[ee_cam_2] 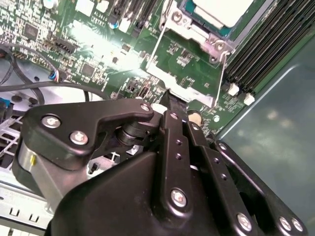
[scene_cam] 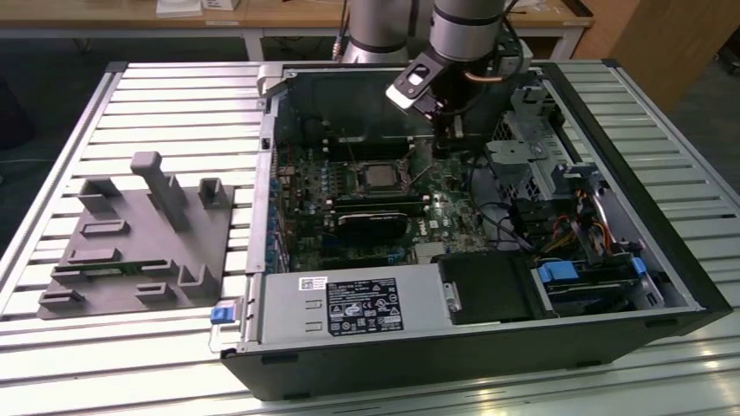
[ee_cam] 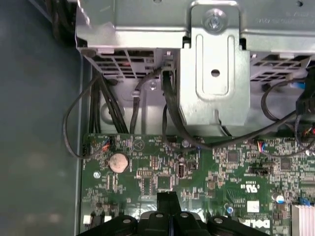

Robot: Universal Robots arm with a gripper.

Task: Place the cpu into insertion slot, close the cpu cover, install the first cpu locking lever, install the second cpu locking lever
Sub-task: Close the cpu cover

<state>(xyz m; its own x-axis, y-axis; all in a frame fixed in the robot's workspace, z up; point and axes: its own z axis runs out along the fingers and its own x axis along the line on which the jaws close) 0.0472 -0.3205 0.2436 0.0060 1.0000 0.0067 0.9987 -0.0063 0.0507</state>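
**A:** Where does it stand?

**B:** The cpu (ee_cam_2: 216, 10) lies flat in the slot (ee_cam_2: 199, 30), silver top up. The cover (ee_cam_2: 179, 82) is swung open beside it, and the green board (ee_cam: 221, 167) shows through its window. So the cover is not yet shut.

**A:** And the gripper (ee_cam_2: 170, 98)?

**B:** Its tip is right at the cover's free edge in the second wrist view. I can't tell whether it is touching or just short of it. In the first wrist view the fingers (ee_cam: 164, 204) are pressed together, with nothing between them.

**A:** What can go wrong?

**B:** I'd worry about slip most. A narrow closed tip against a thin metal edge has little purchase. If it rides off, it could land on the small parts of the board just beside the cover. A push off the cover's middle might also twist the frame on its hinge, so it comes down skewed on the cpu. The loose black cables (ee_cam: 123, 113) hang near the board's edge and could snag the arm.

**A:** Counts?

**B:** One cpu, one slot, one cover, one gripper. There is one round battery (ee_cam: 118, 162) on the board and one open case (scene_cam: 463, 347). One grey fixture (scene_cam: 133, 234) sits on the table on the exterior view's left. Beside the slot there are several long black memory slots (ee_cam_2: 261, 44), though I can't count them for sure. The levers I can't make out well enough to count.
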